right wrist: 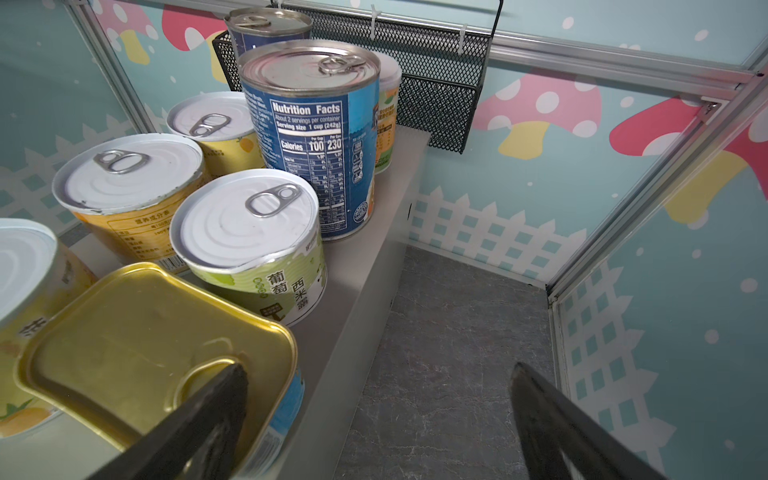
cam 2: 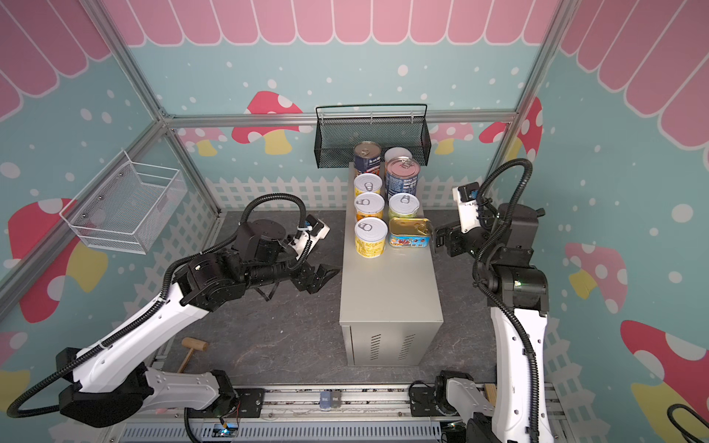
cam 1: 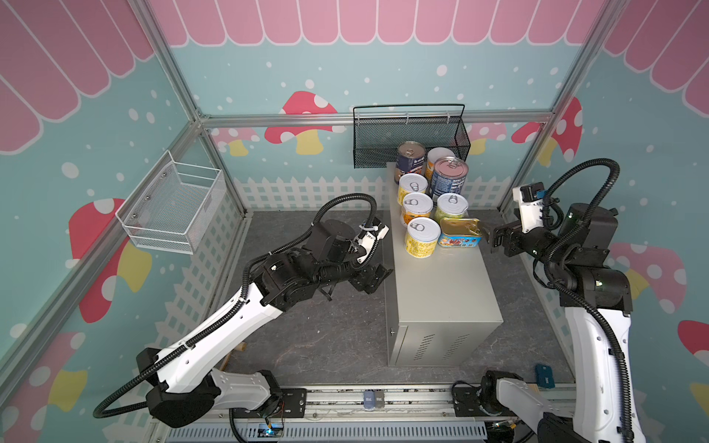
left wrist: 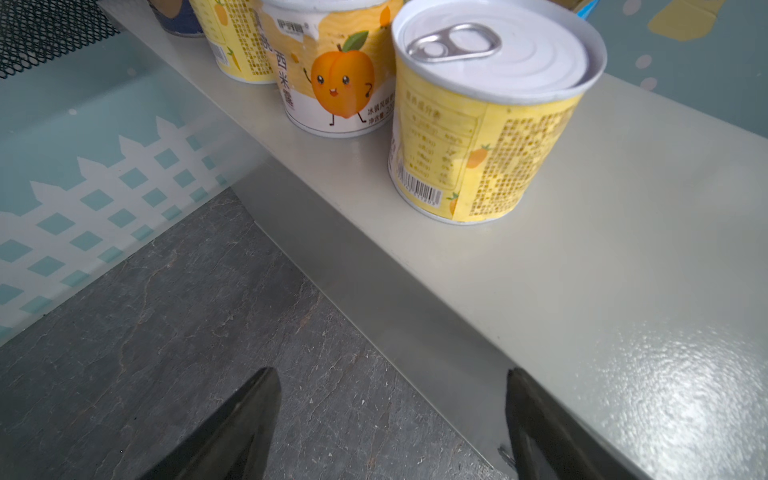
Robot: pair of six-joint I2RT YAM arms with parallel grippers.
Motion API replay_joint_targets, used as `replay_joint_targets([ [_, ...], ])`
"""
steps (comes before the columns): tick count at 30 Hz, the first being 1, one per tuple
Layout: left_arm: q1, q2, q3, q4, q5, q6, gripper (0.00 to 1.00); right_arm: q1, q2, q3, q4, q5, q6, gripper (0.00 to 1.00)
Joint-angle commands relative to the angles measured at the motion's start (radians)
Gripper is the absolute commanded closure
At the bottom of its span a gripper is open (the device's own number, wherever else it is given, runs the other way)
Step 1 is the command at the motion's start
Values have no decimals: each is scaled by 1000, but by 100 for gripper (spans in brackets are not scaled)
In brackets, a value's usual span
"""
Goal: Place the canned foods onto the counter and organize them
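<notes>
Right fingers (right wrist: 199,415) gape by gold tin (right wrist: 137,345); mallet (cam 2: 194,345) apart.

Left arm (cam 1: 230,326): slants up from 7 o'clock in both top views, elbow bent, forearm level toward 3 o'clock.
Left gripper (cam 1: 375,277): jaws parted, nothing between them.
Right arm (cam 1: 598,345): stands up from 5 o'clock, wrist turned toward 9 o'clock.
Right gripper (cam 1: 491,237): jaws wide apart, empty.

Counter (cam 1: 441,284) near half lies bare; cans (cam 1: 422,237) crowd the far half, black mesh basket (cam 1: 383,142) behind
</notes>
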Motion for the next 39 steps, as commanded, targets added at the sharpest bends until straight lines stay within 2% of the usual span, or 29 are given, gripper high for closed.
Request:
replay_joint_targets([
  [1,7,7,30,3,4,13,15,8,20,3,-63,13,-39,1],
  [15,7,14,35,4,-4,17,15,8,54,72,-69,-14,-44,1],
  [21,7,31,70,1,-30,20,15,8,84,204,-83,-92,-44,1],
  [27,7,91,147,-11,-44,11,15,10,58,247,-78,-149,-48,1],
  [32,7,115,178,-9,-83,-6,15,27,23,214,-64,-129,-53,1],
  [37,16,115,192,-4,-196,-29,15,35,12,175,-36,-39,-44,0],
  [39,52,112,193,-3,-228,-68,14,34,40,179,-26,12,-26,0],
])
